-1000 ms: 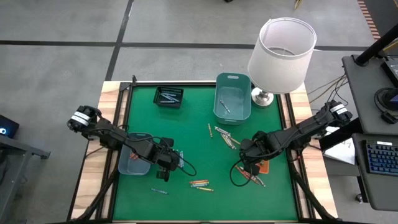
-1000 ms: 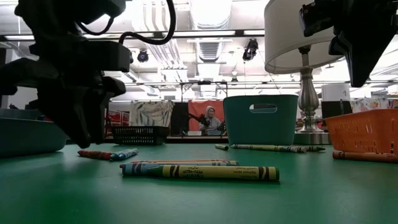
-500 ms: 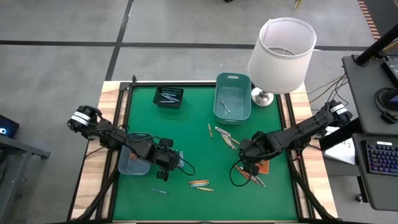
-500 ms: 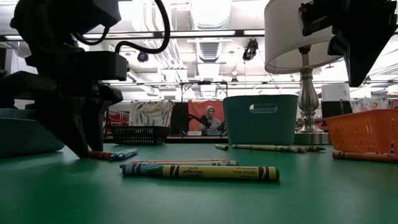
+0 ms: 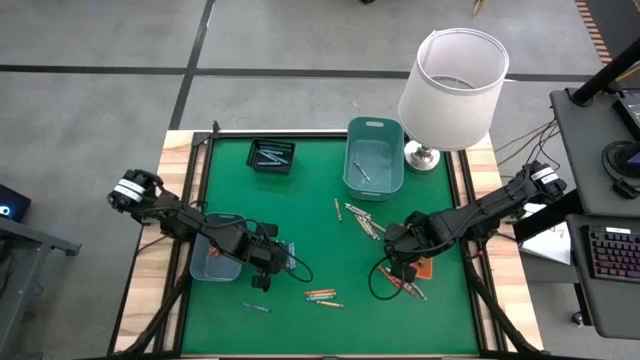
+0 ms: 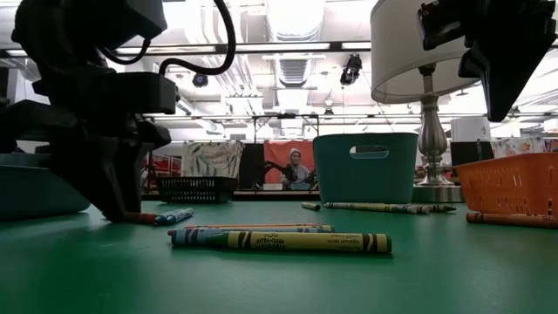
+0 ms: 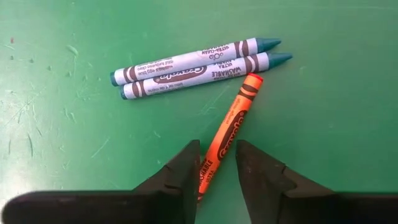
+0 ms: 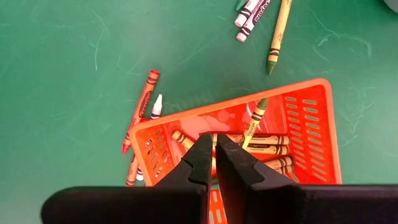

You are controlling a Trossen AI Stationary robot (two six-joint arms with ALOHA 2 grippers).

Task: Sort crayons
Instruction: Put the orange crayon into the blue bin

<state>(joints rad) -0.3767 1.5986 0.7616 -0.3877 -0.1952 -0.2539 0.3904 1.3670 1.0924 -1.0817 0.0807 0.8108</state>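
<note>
The left gripper (image 7: 216, 163) is down at the green table (image 5: 320, 225) in its near-left part, its fingers (image 7: 180, 174) narrowly apart on either side of an orange crayon (image 7: 227, 132), not clearly clamped on it. Just beyond that crayon lie two blue crayons (image 7: 196, 67) side by side, the orange tip touching the nearer one. To the left of this gripper sits a grey-blue tray (image 5: 211, 258). The right gripper (image 8: 215, 160) hangs over an orange basket (image 8: 314, 127) at the near right, its fingers almost together with only a thin gap; the basket holds several yellowish crayons (image 8: 264, 144). More crayons (image 5: 322, 295) lie loose near the table's near-middle, others (image 5: 360, 218) toward its centre. A teal bin (image 5: 374, 157), a black tray (image 5: 271, 156) and a lamp (image 5: 452, 78) stand at the far side.
</note>
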